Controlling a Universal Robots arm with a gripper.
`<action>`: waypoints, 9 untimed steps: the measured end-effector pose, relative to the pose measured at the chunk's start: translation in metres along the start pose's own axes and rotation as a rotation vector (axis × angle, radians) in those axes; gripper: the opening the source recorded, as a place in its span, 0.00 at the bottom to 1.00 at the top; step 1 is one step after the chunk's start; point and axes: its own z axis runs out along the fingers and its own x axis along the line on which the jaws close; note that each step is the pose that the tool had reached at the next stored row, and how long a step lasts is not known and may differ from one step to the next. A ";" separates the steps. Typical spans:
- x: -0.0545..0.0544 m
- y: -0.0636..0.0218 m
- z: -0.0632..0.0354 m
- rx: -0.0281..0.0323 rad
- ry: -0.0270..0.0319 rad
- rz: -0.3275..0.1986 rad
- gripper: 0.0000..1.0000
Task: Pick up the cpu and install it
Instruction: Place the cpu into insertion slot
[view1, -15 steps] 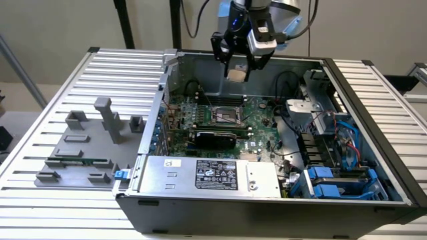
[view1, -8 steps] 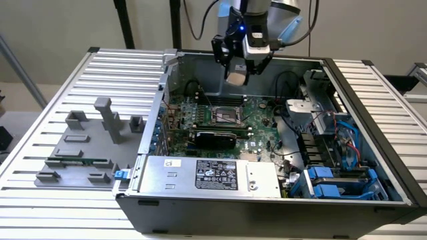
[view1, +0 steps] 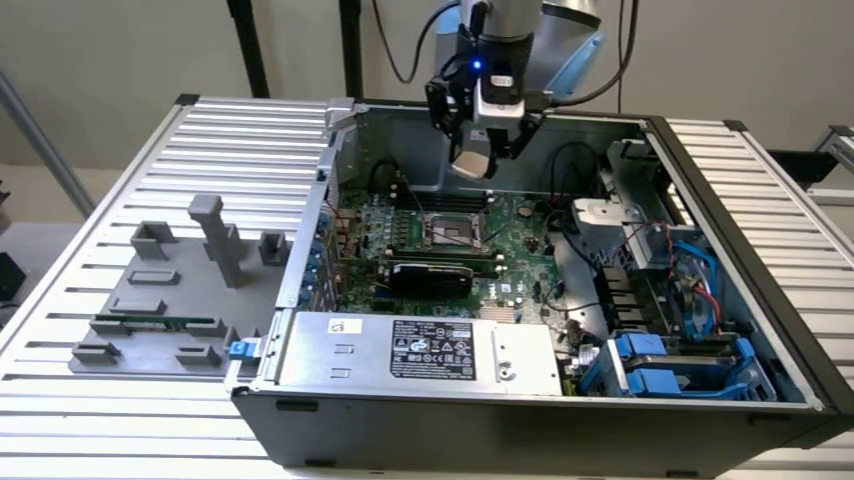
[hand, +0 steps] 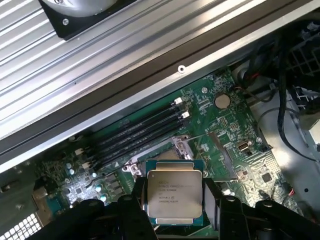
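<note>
Here the cpu (hand: 174, 194) sits clamped between the two dark fingers (hand: 131, 212) of the gripper (hand: 175, 215), silvery lid facing the wrist camera, with a greenish rim around it. The print on the lid is too fine to read, and the edge nearest the wrist is lost among the finger bodies. In the exterior view the cpu (view1: 470, 165) shows as a small pale square, tilted, held in the air under the gripper (view1: 481, 152), over the far part of the open case (view1: 534, 425) and clear of the board below. The pincer is closed onto two opposite sides of the chip.

Just beyond the chip in the wrist view lies the socket (hand: 165, 156) on the green motherboard (hand: 240, 145). Part of its metal frame shows and the chip covers the rest, so its inside cannot be judged there. In the exterior view the socket (view1: 447, 232) is a dark square in a metal frame near the middle of the motherboard (view1: 514, 225). Beside it run four dark memory slots (hand: 140, 132), and a round coin cell (hand: 222, 101) sits further off.

A black card (view1: 430, 277) lies across the board on the socket's near side, and a labelled power supply (view1: 427, 350) hides the board's near edge. On the slatted table (view1: 94, 200), at the exterior view's left, a grey fixture (view1: 174, 290) carries a long green memory stick (view1: 154, 324). The arm above the gripper is cut off by the frame.
</note>
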 end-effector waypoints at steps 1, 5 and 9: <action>0.000 0.0000 0.0010 -0.0003 -0.0008 0.018 0.55; 0.000 -0.0002 0.0048 -0.0018 -0.0044 0.091 0.55; 0.000 -0.0004 0.0080 -0.0032 -0.0078 0.163 0.55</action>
